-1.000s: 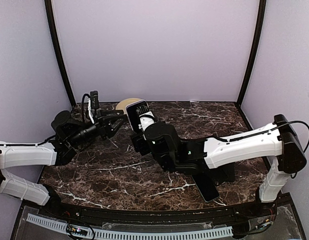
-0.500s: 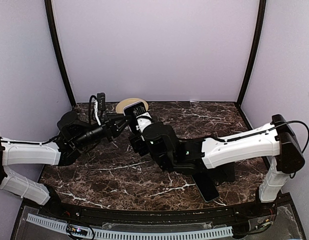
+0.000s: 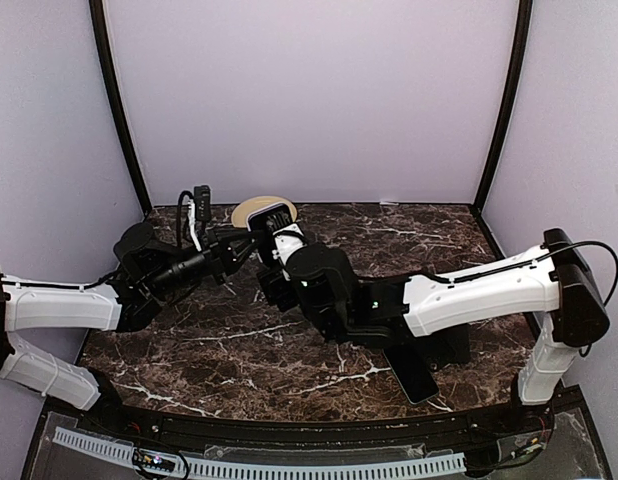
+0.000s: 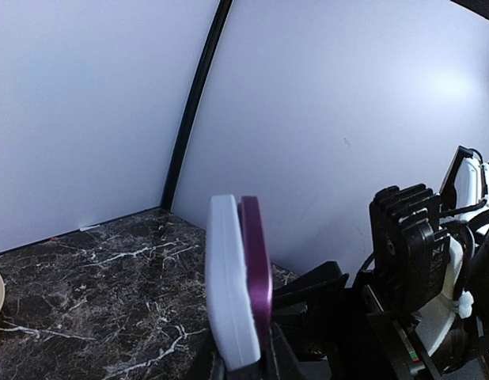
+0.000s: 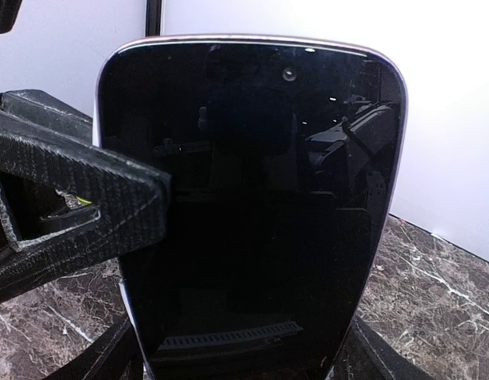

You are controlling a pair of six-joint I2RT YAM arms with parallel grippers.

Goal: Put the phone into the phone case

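Observation:
The phone [image 5: 252, 206] stands upright with its black screen filling the right wrist view, and my right gripper [image 5: 244, 372] is shut on its lower sides. In the left wrist view I see it edge-on as a purple rim [image 4: 255, 261] pressed flat against the white phone case [image 4: 227, 277]. My left gripper [image 4: 244, 368] is shut on the two together at their lower end. One of its black fingers [image 5: 78, 198] lies across the screen's left edge. From the top view both grippers meet at the phone [image 3: 276, 216] above the table's back left. Whether the phone sits fully in the case is not visible.
A tan bowl [image 3: 257, 207] stands right behind the phone near the back wall. A dark flat slab [image 3: 414, 375] lies on the marble table [image 3: 239, 350] under the right forearm, near the front edge. Lilac walls close in the left, back and right sides.
My left gripper moved right, up to the phone, and shut on the phone and case. The right gripper has kept its hold and barely moved.

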